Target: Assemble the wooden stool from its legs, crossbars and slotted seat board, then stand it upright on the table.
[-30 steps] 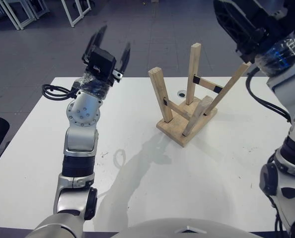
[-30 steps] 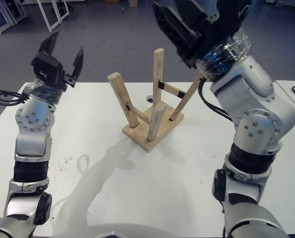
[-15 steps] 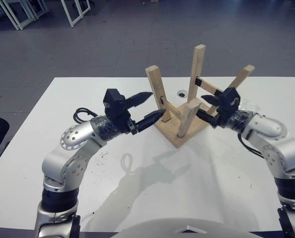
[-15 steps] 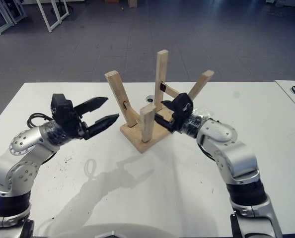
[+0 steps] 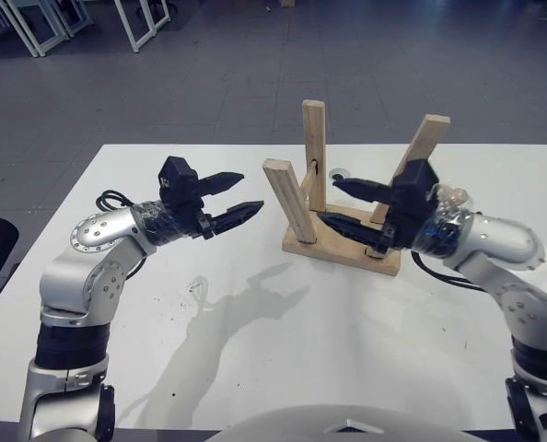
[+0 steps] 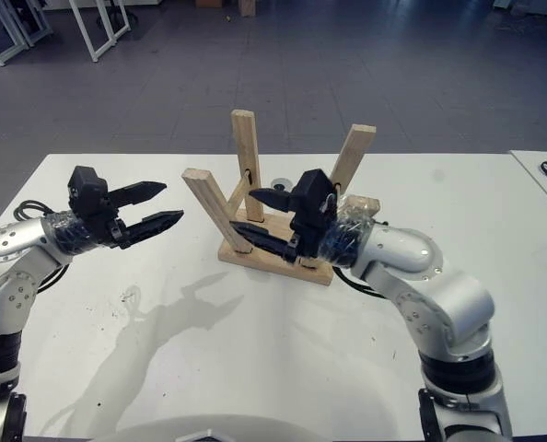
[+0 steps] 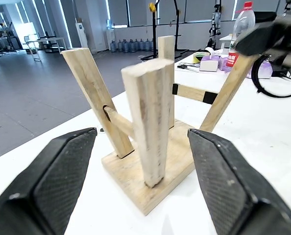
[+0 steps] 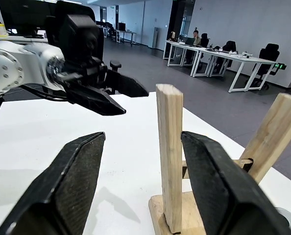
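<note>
- Though its parts look joined, the stool point(image 5: 343, 250) rests upside down on the table point(image 5: 347, 350). The legs point(image 7: 150, 117) sit in the board point(image 7: 135, 181) and a crossbar point(image 7: 192, 93) bridges two of them. By my reading, assembly is done or nearly so; how tight the joints are cannot be told.
- What is left, I judge, is the flip: turn the stool over and stand it on its legs.
- Left gripper point(image 5: 250, 191): the jaws are spread wide and hold nothing, with the tips aimed at the stool. The stool lies just beyond the tips, apart from both fingers. From the wrist camera, the nearest leg stands ahead of the gap and in line with it.
- Stool heading: the board lies flat, seat face down, while the legs point up and splay outward. The board's long axis runs roughly from one pair of jaws to the other, with the end by the right jaws a little nearer the robot.
- Right gripper point(image 5: 331, 199): the jaws are open and grip nothing. They reach in high over the board among the legs, and the tips point back toward the left gripper. One leg stands upright in line with the gap. I cannot tell whether it is already between the fingers or just past the tips.
</note>
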Motion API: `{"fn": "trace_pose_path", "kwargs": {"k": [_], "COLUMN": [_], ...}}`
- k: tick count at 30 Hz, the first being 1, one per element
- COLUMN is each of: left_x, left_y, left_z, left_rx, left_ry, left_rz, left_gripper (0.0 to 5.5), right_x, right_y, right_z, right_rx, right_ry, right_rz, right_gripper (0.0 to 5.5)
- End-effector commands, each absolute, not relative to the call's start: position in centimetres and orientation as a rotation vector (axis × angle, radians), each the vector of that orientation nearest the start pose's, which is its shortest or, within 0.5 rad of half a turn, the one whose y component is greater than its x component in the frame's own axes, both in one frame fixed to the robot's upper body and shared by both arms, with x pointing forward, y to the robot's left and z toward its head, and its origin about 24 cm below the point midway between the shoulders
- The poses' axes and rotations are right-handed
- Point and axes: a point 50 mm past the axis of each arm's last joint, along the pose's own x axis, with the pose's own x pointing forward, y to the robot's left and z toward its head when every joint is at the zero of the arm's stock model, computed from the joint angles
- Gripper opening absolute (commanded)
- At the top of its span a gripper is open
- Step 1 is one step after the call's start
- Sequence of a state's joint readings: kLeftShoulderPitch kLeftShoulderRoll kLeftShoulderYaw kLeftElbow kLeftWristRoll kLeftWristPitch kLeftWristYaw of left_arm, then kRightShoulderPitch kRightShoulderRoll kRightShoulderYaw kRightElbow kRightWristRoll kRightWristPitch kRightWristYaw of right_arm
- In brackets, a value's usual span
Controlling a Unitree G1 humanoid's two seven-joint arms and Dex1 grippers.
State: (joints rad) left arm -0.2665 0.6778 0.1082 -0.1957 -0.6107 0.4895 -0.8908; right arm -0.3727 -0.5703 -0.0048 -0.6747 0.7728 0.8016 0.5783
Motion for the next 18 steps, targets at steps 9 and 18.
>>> {"fn": "trace_pose_path", "kwargs": {"k": [9,18], "left_x": [31.4,29.9], "left_y": [18.1,18.4], "left_z": [17.2,15.9], "left_rx": [0.05,0.141], "left_ry": [-0.008,0.151], "left_rz": [-1.213,-1.401], "left_gripper": [3.44,3.44], "right_x": [22.8,24.5], "right_y": [-18.6,-22.9], "right_z": [26.2,25.6], "right_rx": [-0.059,-0.103], "right_ry": [-0.125,-0.048], "right_rz": [1.208,1.078], "right_gripper": [2.85,2.85]}}
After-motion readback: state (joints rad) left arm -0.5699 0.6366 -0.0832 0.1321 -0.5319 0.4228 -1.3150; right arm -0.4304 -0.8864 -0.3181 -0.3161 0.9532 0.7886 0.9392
